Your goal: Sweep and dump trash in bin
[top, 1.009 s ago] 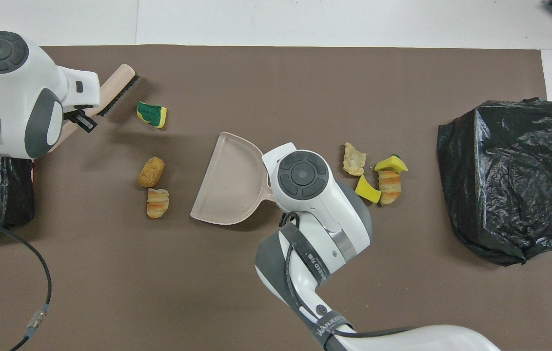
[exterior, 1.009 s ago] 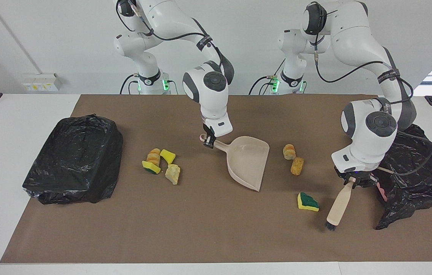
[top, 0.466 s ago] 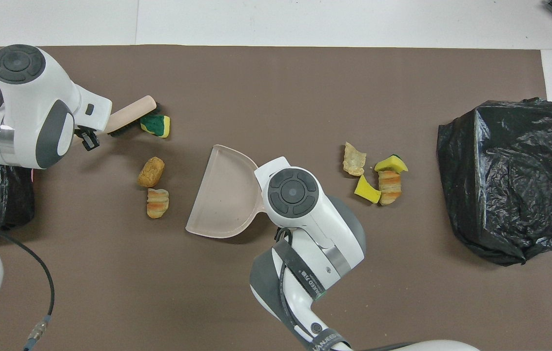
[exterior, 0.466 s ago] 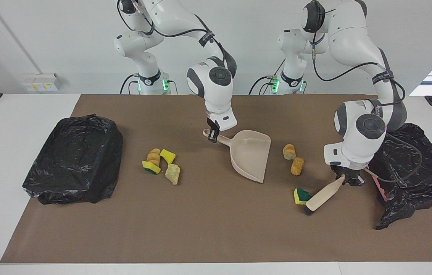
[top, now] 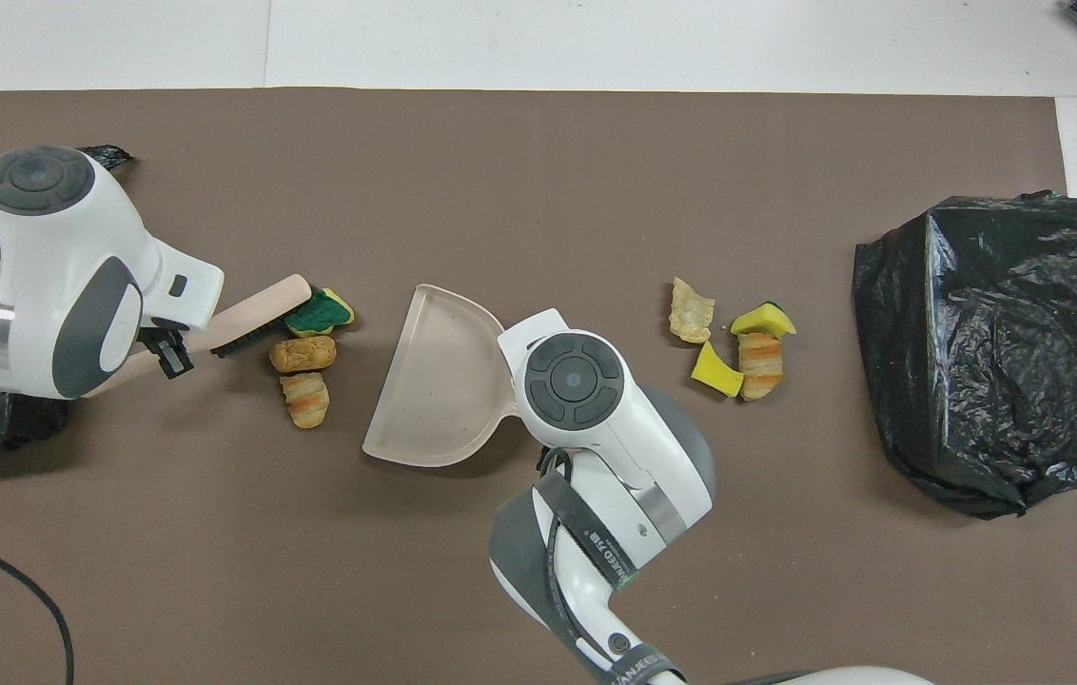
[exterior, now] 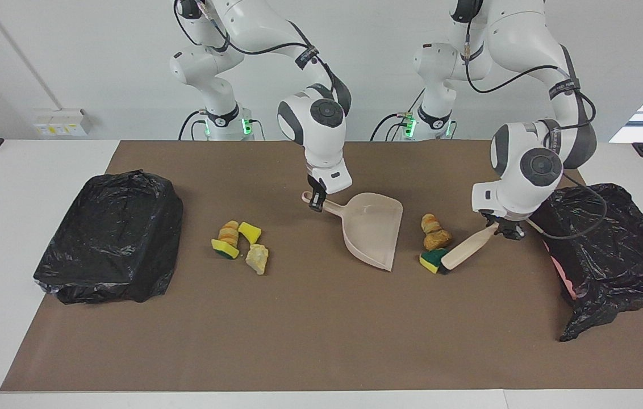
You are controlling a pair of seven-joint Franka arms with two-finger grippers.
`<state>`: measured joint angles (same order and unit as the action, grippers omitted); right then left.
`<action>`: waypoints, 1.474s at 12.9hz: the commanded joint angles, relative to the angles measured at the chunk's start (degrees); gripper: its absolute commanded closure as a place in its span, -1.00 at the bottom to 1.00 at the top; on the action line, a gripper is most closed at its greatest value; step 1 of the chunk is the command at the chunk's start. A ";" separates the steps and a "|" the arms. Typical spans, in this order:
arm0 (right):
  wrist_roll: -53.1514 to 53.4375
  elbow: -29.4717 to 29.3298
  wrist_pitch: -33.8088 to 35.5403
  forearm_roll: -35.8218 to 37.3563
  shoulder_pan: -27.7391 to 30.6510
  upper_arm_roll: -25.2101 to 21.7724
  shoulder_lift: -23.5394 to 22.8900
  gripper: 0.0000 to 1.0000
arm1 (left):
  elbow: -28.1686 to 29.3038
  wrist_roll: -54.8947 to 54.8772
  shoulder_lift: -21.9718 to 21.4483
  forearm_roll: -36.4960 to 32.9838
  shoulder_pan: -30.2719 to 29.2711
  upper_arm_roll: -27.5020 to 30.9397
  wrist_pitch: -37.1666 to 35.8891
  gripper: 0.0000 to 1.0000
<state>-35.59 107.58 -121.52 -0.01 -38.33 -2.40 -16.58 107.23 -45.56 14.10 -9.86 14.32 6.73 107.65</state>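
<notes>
Pinched by left pincer (exterior: 508, 232), brush (exterior: 465, 251) is angled low so 3 scraps (exterior: 434, 241) get herded toward dustpan (exterior: 371, 229), whose handle is clamped by right pincer (exterior: 315, 203) mid-desk.

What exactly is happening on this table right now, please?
The left claw grips a beige black-bristled brush, pushing a green-and-yellow sponge scrap and two tan bread-like lumps toward the beige plastic dustpan, which the right claw holds by its handle. Four more scraps lie unswept.
</notes>
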 commanded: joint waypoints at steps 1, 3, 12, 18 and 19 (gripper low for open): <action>0.17 2.20 -1.18 0.72 0.01 0.20 1.73 1.00 | 9.48 10.48 -5.92 0.10 2.11 0.30 1.94 1.00; 0.08 2.20 -1.17 0.80 0.01 0.20 1.73 1.00 | 10.19 14.33 -6.19 6.40 2.38 0.30 2.04 1.00; 0.08 2.28 -0.38 0.72 0.01 0.20 1.82 1.00 | 20.22 43.52 -13.04 10.48 22.39 0.30 8.02 1.00; 0.08 2.28 -0.38 0.80 0.10 0.20 1.82 1.00 | 11.69 44.95 -15.93 11.01 18.13 1.01 0.98 1.00; 0.08 2.29 -0.38 0.80 0.01 0.20 1.82 1.00 | 11.43 45.12 -16.73 11.01 17.15 1.09 0.72 1.00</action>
<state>-35.59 108.10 -121.52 0.00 -38.39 -2.42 -16.35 119.24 -0.57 -0.57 0.13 33.46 7.84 110.07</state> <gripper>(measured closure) 0.665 0.744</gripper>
